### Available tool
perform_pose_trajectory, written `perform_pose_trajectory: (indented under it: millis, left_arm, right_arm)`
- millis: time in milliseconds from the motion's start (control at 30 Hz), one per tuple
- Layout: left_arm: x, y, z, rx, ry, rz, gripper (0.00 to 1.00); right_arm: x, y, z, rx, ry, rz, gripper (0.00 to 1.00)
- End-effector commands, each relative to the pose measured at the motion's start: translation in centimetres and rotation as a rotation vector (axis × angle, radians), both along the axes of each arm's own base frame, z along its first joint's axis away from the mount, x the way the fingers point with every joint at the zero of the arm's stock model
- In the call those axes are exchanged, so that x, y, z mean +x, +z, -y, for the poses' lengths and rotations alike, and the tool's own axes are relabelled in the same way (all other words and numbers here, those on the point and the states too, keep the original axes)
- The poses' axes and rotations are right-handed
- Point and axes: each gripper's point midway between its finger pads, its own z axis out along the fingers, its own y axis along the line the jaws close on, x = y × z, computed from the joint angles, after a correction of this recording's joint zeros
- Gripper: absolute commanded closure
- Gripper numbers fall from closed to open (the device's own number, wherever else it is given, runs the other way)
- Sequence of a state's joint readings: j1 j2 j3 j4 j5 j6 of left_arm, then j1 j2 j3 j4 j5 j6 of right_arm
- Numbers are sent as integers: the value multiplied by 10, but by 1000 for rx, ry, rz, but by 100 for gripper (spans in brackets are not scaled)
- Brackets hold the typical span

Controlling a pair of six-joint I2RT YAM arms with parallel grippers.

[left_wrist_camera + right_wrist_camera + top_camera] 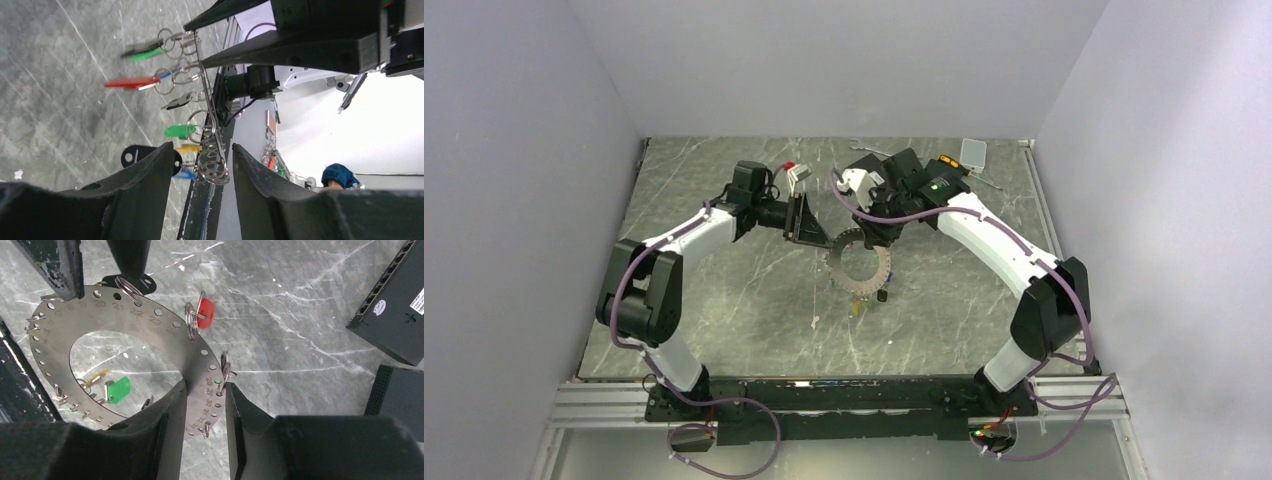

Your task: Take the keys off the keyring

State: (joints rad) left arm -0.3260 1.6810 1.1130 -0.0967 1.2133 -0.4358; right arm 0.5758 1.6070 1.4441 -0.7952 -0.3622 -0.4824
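The keyring (165, 340) is a flat grey metal ring plate with numbered holes, held off the table (864, 283). Small split rings hang from it with the keys: red (205, 312) and green (118, 390) heads show here. My right gripper (206, 385) is shut across the plate's band near holes 28 to 31, and it also shows in the top view (876, 228). The left wrist view shows the plate edge-on (210, 120), with green (177, 131), red (127, 82), yellow (187, 148) and blue (185, 174) keys. My left gripper (202, 150) is open astride the plate's rim, not touching it.
Black flat boxes (395, 310) lie on the grey marbled table behind my right gripper. A clear small box (973, 151) and a silver wrench (869, 148) lie at the back. Grey walls enclose the table.
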Motion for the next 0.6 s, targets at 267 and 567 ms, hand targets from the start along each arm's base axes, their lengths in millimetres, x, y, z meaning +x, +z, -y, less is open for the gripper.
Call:
perform_pose_trajectory:
  millis: [267,567]
  left_arm:
    - [-24,-12,17,-30,-87,-103,56]
    - [-22,-14,19,-31,-94,-130,100]
  right_arm:
    - [18,12,-6,-19,-11,62,87]
    - [21,11,-12,-9,-15,62,76]
